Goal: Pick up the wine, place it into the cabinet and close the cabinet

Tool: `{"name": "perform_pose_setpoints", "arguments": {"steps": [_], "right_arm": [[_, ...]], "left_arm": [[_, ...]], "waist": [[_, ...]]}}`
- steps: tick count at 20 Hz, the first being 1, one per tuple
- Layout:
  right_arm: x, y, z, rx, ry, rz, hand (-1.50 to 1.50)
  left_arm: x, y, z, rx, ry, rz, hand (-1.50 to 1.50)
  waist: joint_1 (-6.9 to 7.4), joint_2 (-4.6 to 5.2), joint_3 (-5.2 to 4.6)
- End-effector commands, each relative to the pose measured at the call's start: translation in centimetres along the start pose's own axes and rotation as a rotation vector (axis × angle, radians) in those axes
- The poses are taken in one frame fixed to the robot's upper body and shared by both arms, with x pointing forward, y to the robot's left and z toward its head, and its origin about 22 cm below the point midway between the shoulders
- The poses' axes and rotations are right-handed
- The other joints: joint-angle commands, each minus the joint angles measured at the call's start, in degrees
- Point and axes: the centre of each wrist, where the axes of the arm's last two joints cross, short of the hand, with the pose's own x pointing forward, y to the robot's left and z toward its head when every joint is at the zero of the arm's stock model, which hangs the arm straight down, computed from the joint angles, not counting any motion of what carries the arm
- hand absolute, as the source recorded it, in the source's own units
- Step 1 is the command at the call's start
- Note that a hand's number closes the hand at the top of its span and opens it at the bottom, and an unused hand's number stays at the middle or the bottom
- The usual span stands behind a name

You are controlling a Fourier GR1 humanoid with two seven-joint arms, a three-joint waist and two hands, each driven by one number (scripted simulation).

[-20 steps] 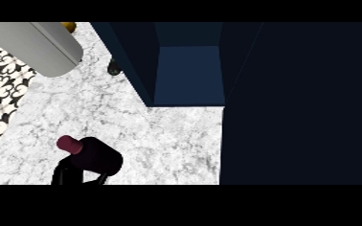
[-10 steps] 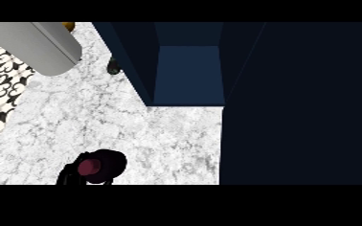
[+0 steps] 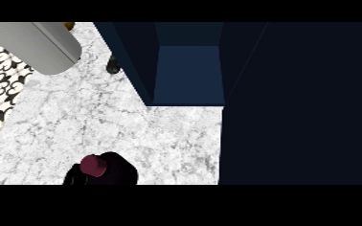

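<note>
The wine bottle (image 3: 93,165) shows as a maroon top at the lower left of the head view. My left hand (image 3: 117,172), black, is curled round it and leaves most of the bottle's body in view. They hang over the white marble counter (image 3: 155,134). The dark blue cabinet (image 3: 187,72) stands open further back and to the right, its inner shelf bare. Its right door (image 3: 127,57) is swung out towards me. A grey object (image 3: 42,45) shows at the upper left; my right hand is outside the view.
A small dark knob-like thing (image 3: 113,66) sits beside the cabinet's left side. A broad dark panel (image 3: 290,105) fills the right side. A black-and-white patterned surface (image 3: 10,81) borders the counter's left edge.
The hand with the wine has moved down and to the right, towards the view's lower edge. Most of that shift came early; since half a second ago it has barely moved.
</note>
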Motion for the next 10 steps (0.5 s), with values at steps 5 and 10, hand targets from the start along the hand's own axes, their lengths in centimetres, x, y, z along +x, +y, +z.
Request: {"name": "perform_pose_setpoints", "arguments": {"steps": [5,10], "right_arm": [[-0.1,0.2,-1.4,-0.010,-0.010,-0.006,-1.50],[-1.0,-0.6,1.0,0.003,0.000,-0.006,-1.50]], "left_arm": [[5.4,-6.0,-4.0,-0.057,-0.045,0.057,1.50],[7.1,-7.9,-3.4,-0.061,-0.070,0.053,1.50]], "waist": [[-0.03,0.11,-0.09],[-0.33,0.08,-0.09]]}}
